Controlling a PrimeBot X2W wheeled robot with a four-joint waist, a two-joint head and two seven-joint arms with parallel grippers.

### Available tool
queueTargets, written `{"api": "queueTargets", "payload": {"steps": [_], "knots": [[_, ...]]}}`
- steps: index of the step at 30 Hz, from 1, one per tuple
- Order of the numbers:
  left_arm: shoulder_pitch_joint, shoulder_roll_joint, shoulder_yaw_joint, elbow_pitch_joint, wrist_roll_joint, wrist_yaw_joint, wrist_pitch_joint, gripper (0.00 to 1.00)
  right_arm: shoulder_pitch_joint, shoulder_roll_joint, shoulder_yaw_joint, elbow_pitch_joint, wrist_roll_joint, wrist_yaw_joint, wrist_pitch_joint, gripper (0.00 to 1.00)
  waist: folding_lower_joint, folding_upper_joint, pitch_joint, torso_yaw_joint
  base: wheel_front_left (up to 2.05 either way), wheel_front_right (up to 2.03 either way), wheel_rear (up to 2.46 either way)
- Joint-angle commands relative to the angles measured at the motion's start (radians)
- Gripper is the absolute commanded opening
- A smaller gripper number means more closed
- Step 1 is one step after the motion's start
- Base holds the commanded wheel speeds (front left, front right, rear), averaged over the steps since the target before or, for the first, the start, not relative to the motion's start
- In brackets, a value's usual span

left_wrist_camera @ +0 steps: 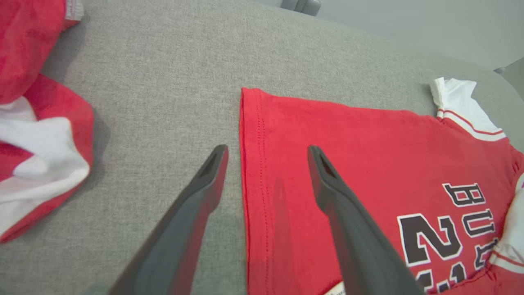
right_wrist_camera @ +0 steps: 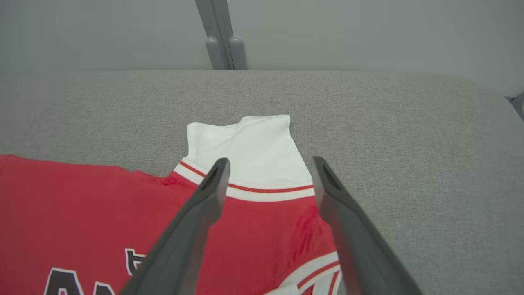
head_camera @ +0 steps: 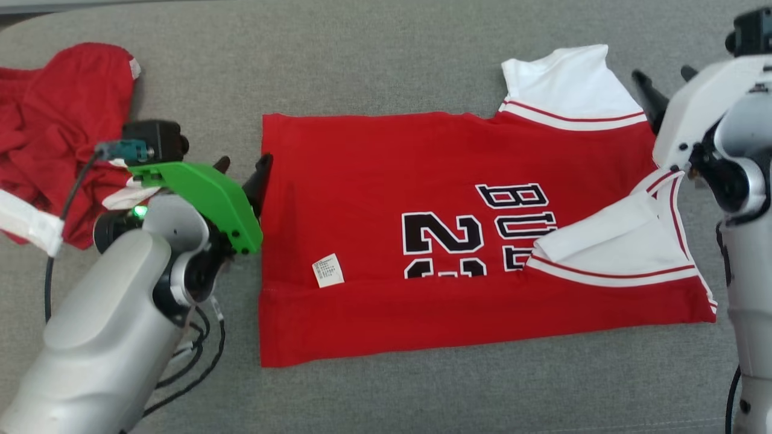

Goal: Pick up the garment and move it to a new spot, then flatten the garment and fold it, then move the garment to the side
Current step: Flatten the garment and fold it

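At the far left, a crumpled red-and-white cloth heap [head_camera: 54, 132] is seen on the grey woven fabric surface [head_camera: 386, 54]. Just beside the heap, the left gripper [head_camera: 244, 164] is held with its two long dark fingers spread and nothing pinched. One finger is placed over the bare surface and the other over the edge of the flat red jersey with white sleeves [head_camera: 374, 163], which is laid across the middle of the surface. Its lower strip is folded up, and a small white care label [head_camera: 328, 270] is exposed there. Black-and-white lettering [head_camera: 476, 232] is partly covered by one white sleeve [head_camera: 615, 235], which is folded inward. The other white sleeve [head_camera: 567, 84] is left sticking out at the top. Beside this sleeve, the right gripper [head_camera: 663, 75] is likewise held spread and empty.
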Motion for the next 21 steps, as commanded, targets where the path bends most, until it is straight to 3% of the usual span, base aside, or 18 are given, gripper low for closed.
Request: {"api": "queueTargets", "payload": {"steps": [1,9,20,21], "knots": [[-0.053,-0.011,0.006,0.037,0.007,-0.013,0.003,1.00,-0.050,-0.012,0.027,0.035,0.008,-0.001,-0.011,1.00,0.0000,0.0000,0.078,-0.022,0.00,0.00,0.00],[-0.246,-0.051,-0.034,0.232,0.056,-0.071,0.052,1.00,-0.272,-0.053,0.152,0.191,0.027,-0.001,-0.066,1.00,0.0000,0.0000,0.185,-0.036,0.00,0.00,0.00],[-0.346,-0.103,-0.081,0.385,0.100,-0.067,0.071,1.00,-0.380,-0.116,0.219,0.294,0.053,-0.001,-0.103,1.00,0.0000,0.0000,0.239,-0.012,0.00,0.00,0.00],[-0.343,-0.108,-0.091,0.397,0.100,-0.067,0.090,0.77,-0.387,-0.123,0.220,0.304,0.055,-0.001,-0.100,1.00,0.0000,0.0000,0.243,-0.008,0.00,0.00,0.00]]}}
